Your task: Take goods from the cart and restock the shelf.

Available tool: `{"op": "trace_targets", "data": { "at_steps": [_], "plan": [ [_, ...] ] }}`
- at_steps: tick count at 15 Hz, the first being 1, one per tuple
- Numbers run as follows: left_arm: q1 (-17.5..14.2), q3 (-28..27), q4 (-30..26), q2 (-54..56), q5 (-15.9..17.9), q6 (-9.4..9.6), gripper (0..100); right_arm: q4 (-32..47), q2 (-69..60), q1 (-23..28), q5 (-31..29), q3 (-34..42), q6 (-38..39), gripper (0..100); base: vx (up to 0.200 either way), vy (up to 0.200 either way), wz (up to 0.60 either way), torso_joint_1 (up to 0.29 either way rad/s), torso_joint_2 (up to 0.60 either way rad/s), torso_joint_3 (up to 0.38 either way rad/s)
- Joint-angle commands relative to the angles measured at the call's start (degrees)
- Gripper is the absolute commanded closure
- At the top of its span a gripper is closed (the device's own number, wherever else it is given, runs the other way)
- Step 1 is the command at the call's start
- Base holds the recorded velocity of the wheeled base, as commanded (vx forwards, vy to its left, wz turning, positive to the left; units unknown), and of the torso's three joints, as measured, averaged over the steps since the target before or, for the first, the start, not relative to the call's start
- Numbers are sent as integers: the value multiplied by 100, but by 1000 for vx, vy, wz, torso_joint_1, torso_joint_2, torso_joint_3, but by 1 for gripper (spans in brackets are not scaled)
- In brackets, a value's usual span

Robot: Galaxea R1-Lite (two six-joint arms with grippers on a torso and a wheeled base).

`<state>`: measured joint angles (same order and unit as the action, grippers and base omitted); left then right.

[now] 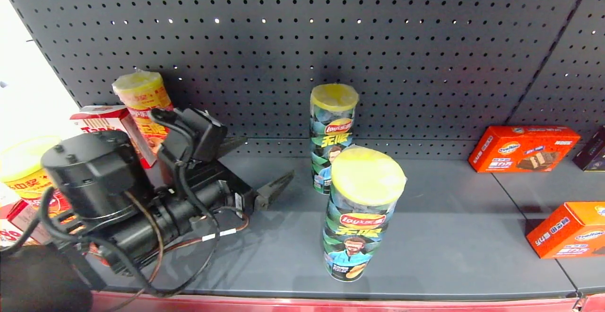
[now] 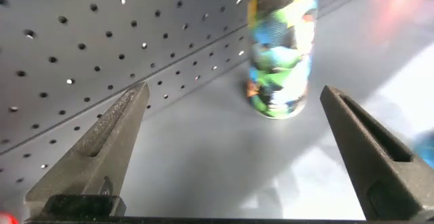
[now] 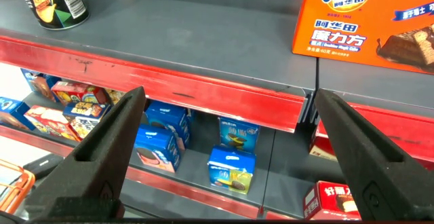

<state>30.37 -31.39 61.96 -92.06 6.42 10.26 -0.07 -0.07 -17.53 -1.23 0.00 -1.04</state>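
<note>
A dark grey metal shelf board point(image 1: 449, 236) with a perforated grey back panel point(image 1: 331, 28) spans the head view, and a red price strip point(image 3: 169, 75) runs along its front edge.

The left gripper point(image 1: 264, 160) lies low over the left part of the board. Its jaws are spread wide with nothing between them, and they point across the shelf toward the back panel and the cans. In the left wrist view, the left gripper point(image 2: 234, 95) frames bare board.

The right gripper point(image 3: 230, 96) hangs in front of the shelf edge, also wide open and empty. Blue snack boxes point(image 3: 234, 159) sit on the lower shelf beyond it.

Two tall cylindrical chip cans with green-and-black printed sides and yellow plastic lids stand upright, long axes vertical, lids up and printed fronts facing the shelf's front edge. The front can point(image 1: 361, 217) stands mid-shelf near the front edge. The rear can point(image 1: 332, 137) stands behind it, close to the back panel and apart from it, well clear of the left gripper's fingers.

Two flat orange cardboard boxes lie at the right, one point(image 1: 522, 147) against the back and one point(image 1: 567, 229) nearer the front.

At the far left stand a yellow-and-red can point(image 1: 144, 101) and a red-and-white carton point(image 1: 101, 123).
</note>
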Motion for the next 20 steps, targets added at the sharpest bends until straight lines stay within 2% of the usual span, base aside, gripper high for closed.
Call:
{"op": "trace_targets", "data": {
  "at_steps": [1,2,4,7,8,9,10,11,14,15,16,18,20],
  "plan": [
    [294,757,35,1340,17,-104,0,-1,7,-5,0,0,-2,0,0,0,0,0,0,0],
    [321,1082,61,1613,26,-95,0,-1,7,-5,0,0,-2,0,0,0,0,0,0,0],
    [664,2058,0,2676,-36,-121,0,-1,7,-5,0,0,-2,0,0,0,0,0,0,0],
    [716,2849,-176,3959,-36,-139,0,-1,7,-5,0,0,-2,0,0,0,0,0,0,0],
    [637,3139,-659,4891,-27,-191,0,-1,7,-5,0,0,-2,0,0,0,0,0,0,0],
    [532,3139,-1125,5357,-36,-218,0,-1,7,-5,0,0,-2,0,0,0,0,0,0,0],
    [-154,3139,-2224,6288,8,-235,0,-1,7,-5,0,0,-2,0,0,0,0,0,0,0],
    [-453,3139,-2848,6851,8,-244,0,-1,7,-5,0,0,-2,0,0,0,0,0,0,0],
    [-1252,3139,-3876,7633,8,-341,0,-1,7,-5,0,0,-2,0,0,0,0,0,0,0],
    [-1762,3139,-4439,7993,8,-350,0,-1,7,-5,0,0,-2,0,0,0,0,0,0,0],
    [-2017,3139,-4869,8345,8,-341,0,-1,7,-5,0,0,-2,0,0,0,0,0,0,0],
    [-2228,3139,-5572,8723,8,-306,0,-1,7,-5,0,0,-2,0,0,0,0,0,0,0],
    [-2246,3139,-5836,8714,26,-323,0,-1,7,-5,0,0,-2,0,0,0,0,0,0,0]
  ]
}}
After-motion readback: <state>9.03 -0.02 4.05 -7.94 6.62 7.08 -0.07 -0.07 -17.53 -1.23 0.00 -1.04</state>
